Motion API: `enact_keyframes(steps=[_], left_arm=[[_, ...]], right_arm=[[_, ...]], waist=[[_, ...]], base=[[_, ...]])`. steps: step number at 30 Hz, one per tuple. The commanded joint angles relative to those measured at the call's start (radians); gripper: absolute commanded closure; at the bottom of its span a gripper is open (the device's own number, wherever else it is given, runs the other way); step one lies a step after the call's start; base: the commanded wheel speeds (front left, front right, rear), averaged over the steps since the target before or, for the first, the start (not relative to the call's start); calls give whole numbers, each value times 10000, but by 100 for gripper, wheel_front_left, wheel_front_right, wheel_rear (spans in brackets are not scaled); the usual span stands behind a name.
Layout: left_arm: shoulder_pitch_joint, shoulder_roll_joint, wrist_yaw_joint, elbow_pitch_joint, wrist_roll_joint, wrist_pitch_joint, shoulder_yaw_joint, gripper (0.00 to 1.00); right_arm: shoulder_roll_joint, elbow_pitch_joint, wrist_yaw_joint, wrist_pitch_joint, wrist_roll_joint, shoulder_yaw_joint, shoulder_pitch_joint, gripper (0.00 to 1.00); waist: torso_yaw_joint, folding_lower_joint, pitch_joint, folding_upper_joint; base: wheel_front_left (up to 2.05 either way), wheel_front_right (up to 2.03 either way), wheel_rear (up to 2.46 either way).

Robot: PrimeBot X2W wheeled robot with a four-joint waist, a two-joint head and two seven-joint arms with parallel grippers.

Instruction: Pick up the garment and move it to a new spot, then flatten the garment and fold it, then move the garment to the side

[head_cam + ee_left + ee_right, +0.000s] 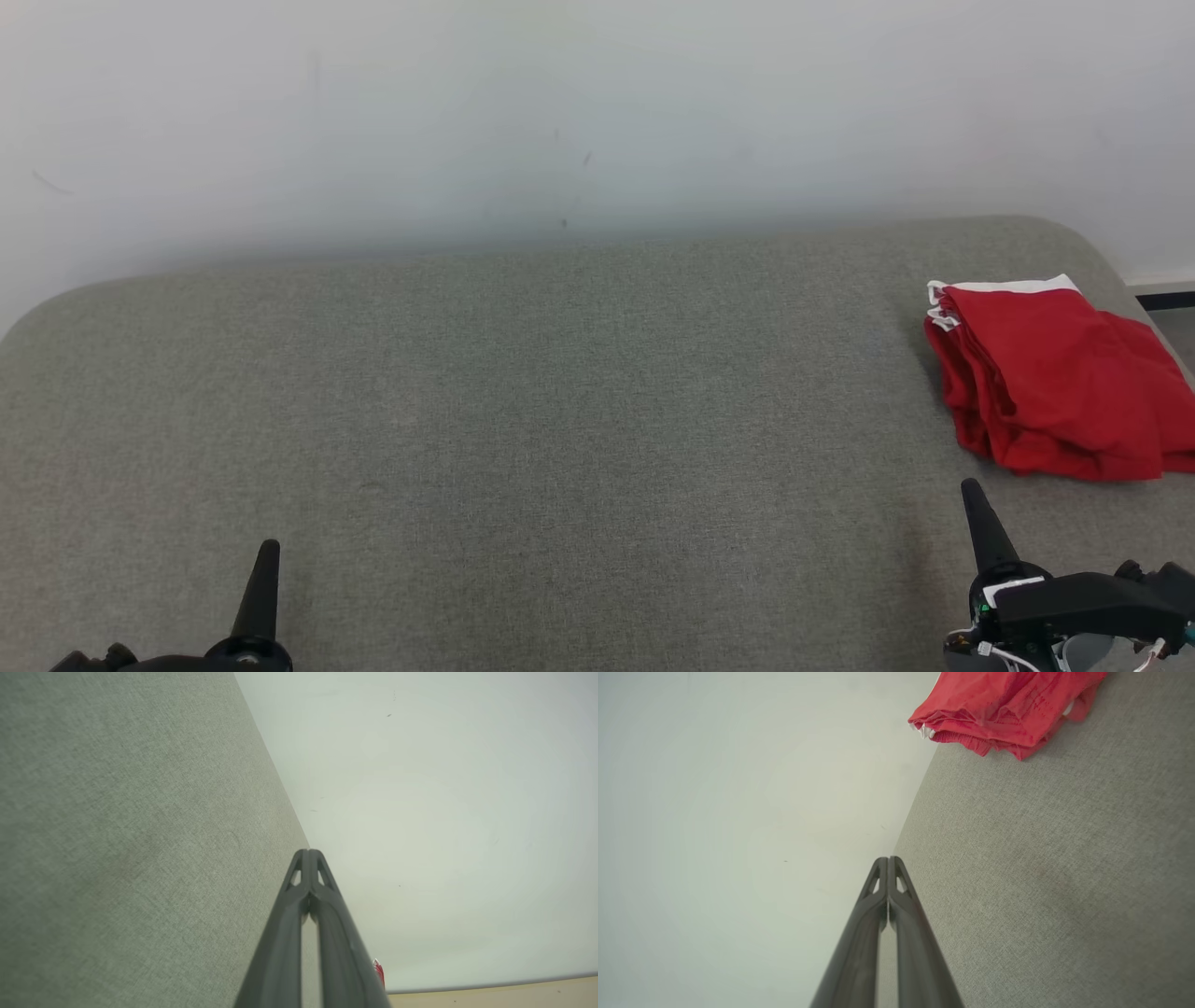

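Both left fingers (264,583) and right fingers (982,532) are pressed together, empty; folded red garment (1055,383) is laid just beyond right fingers, apart.

The garment (1055,383) at the far right is plain bright red with a white band on its far edge. The padded surface (560,420) is a finely flecked grey-green weave. The wall (560,112) is off-white, faintly speckled. The left gripper (269,546) and right gripper (969,485) seem matte black.
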Motion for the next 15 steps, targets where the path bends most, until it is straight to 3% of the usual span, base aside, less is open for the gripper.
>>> enact_keyframes(steps=[1, 15], left_arm=[[-190, 64, -29, -105, -230, 63, 4, 100], [-306, 70, -63, -146, -1420, 386, -3, 100]], right_arm=[[18, -110, 5, 34, 179, -55, -23, 100], [85, -332, 6, 272, 1383, -216, 69, 100]], waist=[[6, 0, 4, -1], [107, 0, 67, -1]], base=[[0, 0, 0], [0, 0, 0]])
